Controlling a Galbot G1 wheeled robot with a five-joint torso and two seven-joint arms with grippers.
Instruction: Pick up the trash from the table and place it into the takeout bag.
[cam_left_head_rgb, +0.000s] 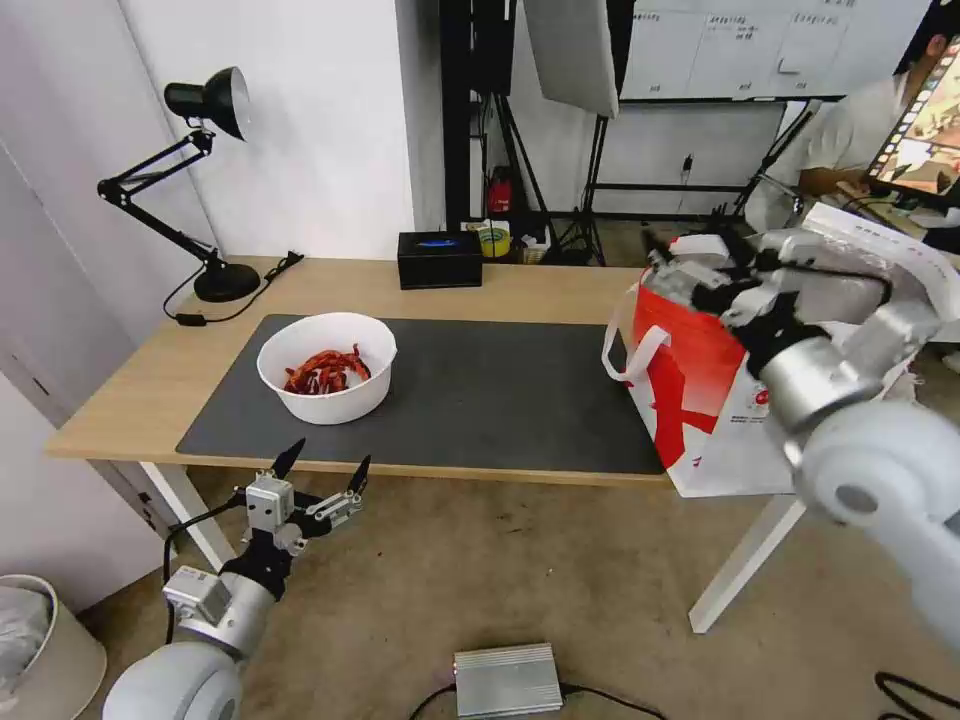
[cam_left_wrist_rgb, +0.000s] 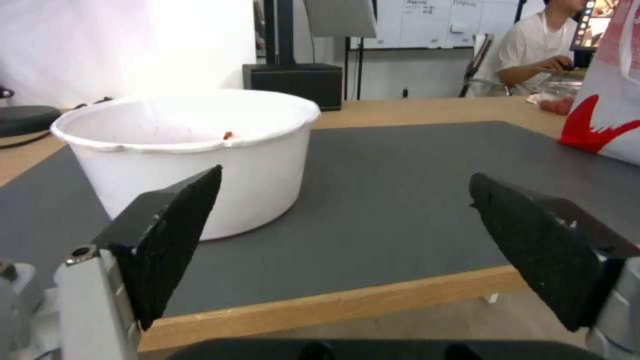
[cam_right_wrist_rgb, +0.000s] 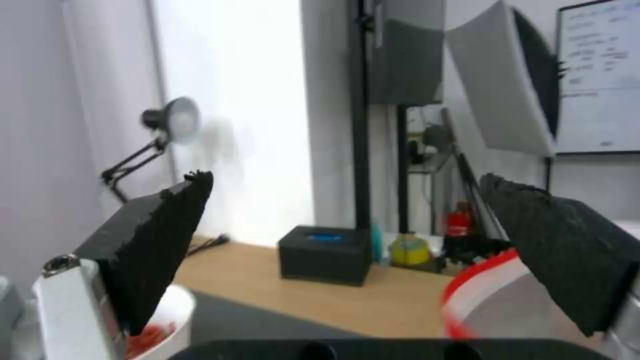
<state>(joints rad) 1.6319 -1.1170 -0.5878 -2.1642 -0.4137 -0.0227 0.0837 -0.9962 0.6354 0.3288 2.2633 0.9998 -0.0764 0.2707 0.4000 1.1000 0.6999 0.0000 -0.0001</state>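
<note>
From the head camera, the left gripper (cam_left_head_rgb: 327, 466) hangs spread and empty just below the table's (cam_left_head_rgb: 545, 283) near edge, at six o'clock from the white bowl of red scraps (cam_left_head_rgb: 327, 366) on the dark grey mat (cam_left_head_rgb: 490, 390). The right gripper (cam_left_head_rgb: 690, 262) hovers over the takeout bag (cam_left_head_rgb: 700, 395) at the table's three o'clock end.

From the left wrist, the spread fingers (cam_left_wrist_rgb: 173, 235) face the bowl (cam_left_wrist_rgb: 193, 150).

From the right wrist, the fingers (cam_right_wrist_rgb: 160, 235) stand wide apart above the bag's red rim (cam_right_wrist_rgb: 477, 280).

Light-wood table (cam_left_head_rgb: 520, 285) on white legs, with a dark grey mat (cam_left_head_rgb: 480, 390).

The mat lies along the table's front edge. A white bowl (cam_left_head_rgb: 327, 366) of red scraps stands on the mat's left part. A black lamp (cam_left_head_rgb: 205, 180) occupies the back left corner, a black box (cam_left_head_rgb: 439, 259) the back edge's middle, and the takeout bag (cam_left_head_rgb: 700, 390) the right end.
</note>
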